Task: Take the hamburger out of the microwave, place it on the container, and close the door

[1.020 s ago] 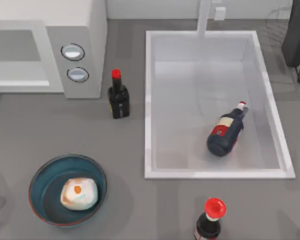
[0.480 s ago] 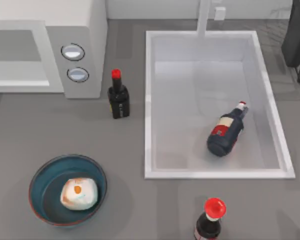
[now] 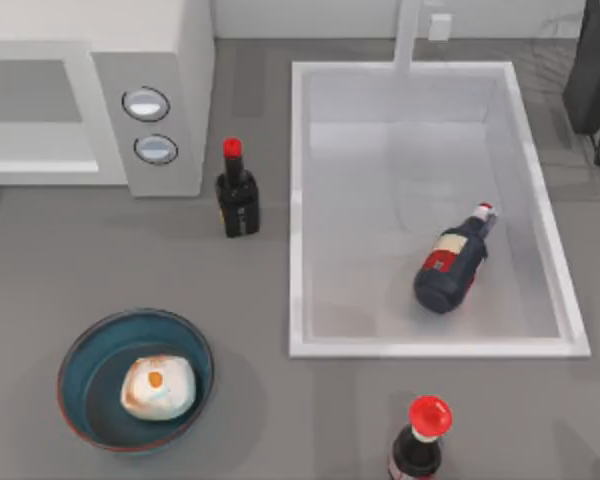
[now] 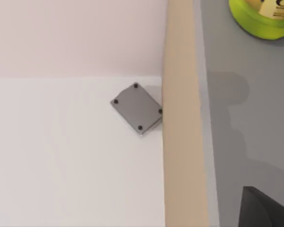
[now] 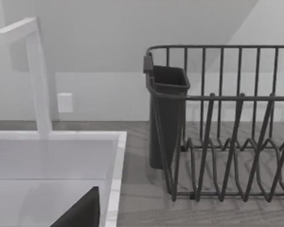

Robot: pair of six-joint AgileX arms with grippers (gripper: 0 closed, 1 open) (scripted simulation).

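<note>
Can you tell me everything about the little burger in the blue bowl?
The hamburger is a small, rounded bun, pale cream-white with brownish edges and an orange spot on top. It sits inside the container, a round, shallow dark blue bowl with a reddish-brown rim, near the table's front left. It rests on the bowl's floor, slightly right of centre. Nothing else touches it.

Grey table (image 3: 260, 290), white microwave (image 3: 165, 60) at its back left, small red-capped dark bottle (image 3: 236, 192) upright beside it, dark blue container (image 3: 80, 345) at front left, white sink basin (image 3: 297, 250) right of centre, red-capped bottle (image 3: 420, 440) at front edge, black dish rack (image 5: 236, 132) at back right
</note>
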